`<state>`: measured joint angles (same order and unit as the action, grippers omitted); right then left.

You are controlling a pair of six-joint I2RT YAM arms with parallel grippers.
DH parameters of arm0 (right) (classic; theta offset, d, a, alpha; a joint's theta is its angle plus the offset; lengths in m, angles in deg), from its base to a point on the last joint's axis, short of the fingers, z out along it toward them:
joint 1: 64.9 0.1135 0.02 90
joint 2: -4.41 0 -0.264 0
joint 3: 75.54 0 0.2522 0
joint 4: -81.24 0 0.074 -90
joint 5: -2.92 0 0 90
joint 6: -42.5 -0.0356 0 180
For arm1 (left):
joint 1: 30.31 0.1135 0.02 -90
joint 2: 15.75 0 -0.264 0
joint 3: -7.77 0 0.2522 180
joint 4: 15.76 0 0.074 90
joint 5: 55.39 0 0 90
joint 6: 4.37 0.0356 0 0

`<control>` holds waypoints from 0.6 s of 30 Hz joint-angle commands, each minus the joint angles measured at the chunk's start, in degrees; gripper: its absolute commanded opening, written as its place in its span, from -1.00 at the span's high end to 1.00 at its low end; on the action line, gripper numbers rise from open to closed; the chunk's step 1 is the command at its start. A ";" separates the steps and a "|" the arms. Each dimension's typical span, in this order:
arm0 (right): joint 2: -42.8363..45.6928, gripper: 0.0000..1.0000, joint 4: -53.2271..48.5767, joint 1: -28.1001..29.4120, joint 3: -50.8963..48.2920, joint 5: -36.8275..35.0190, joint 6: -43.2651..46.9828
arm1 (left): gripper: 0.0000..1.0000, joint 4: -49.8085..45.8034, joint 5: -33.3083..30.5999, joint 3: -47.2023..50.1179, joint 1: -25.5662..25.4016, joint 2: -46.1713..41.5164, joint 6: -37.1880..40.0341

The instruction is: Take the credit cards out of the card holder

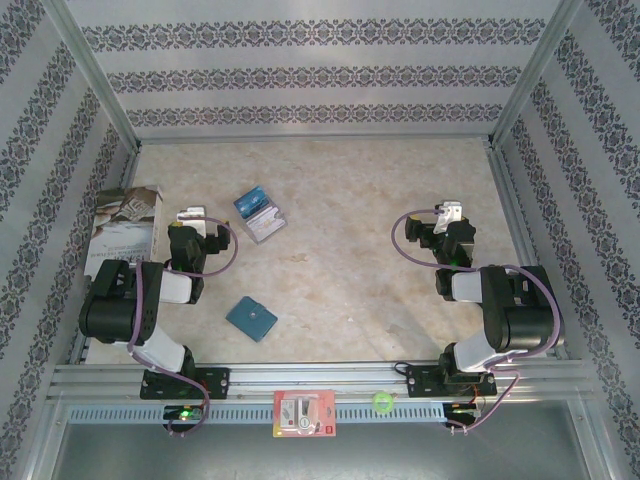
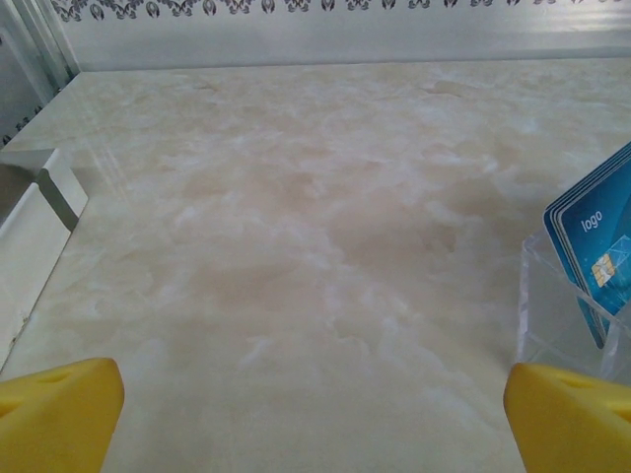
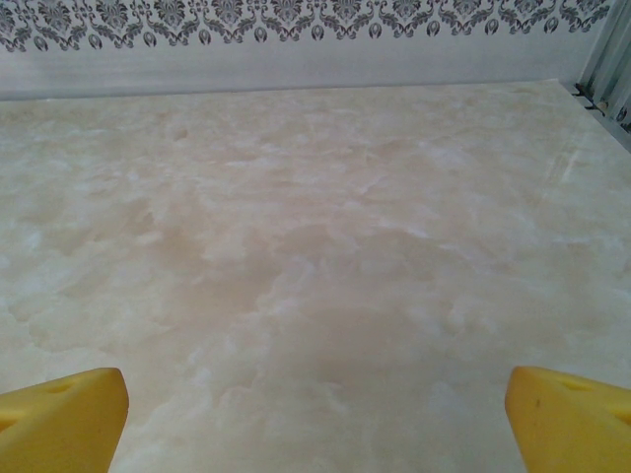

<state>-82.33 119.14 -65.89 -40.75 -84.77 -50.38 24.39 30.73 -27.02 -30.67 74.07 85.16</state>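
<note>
Two open, empty tools: left gripper (image 1: 188,213) and right gripper (image 1: 452,212). Blue credit cards (image 1: 247,201) stand in the clear card holder (image 1: 268,224) near your left gripper. Pinch only the cards' top edge, then lift straight out.

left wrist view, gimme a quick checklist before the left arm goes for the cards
1. left gripper open and holding nothing: ok
2. right gripper open and holding nothing: ok
3. blue cards standing in the clear card holder, top edges exposed: ok
4. cards centred in front of the left gripper: not ok, they sit at the far right edge of the left wrist view
5. table bare between the left gripper and the card holder: ok
6. whether the teal square piece near the left arm holds any cards: cannot tell
</note>
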 commanded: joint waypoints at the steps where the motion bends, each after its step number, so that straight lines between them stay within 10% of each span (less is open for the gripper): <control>1: 6.00 -0.97 -8.36 -0.24 3.22 -2.80 -1.15 | -0.98 -9.84 -3.76 -2.35 -0.43 -8.46 -1.07; 5: 11.77 -0.96 -21.76 1.47 7.43 -10.70 -3.45 | -0.98 -25.83 -11.40 -7.55 -0.41 -17.19 -9.86; 11: 13.27 -0.96 -34.50 5.44 14.55 -29.17 -16.15 | -0.98 -21.95 -20.18 -3.85 0.21 -24.89 -36.03; 14: 14.31 -0.96 -44.53 2.10 16.40 -21.94 -36.03 | -0.98 -33.82 -20.00 -2.03 3.30 -31.40 -63.28; 18: 8.57 -0.96 -37.00 -3.12 14.48 -1.57 -44.67 | -0.98 -15.49 -2.51 2.49 8.36 -28.71 -63.26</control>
<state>-70.15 83.71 -67.20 -25.67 -97.93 -81.81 2.11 19.45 -26.59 -23.70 43.55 34.04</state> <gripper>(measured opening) 0.982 0.992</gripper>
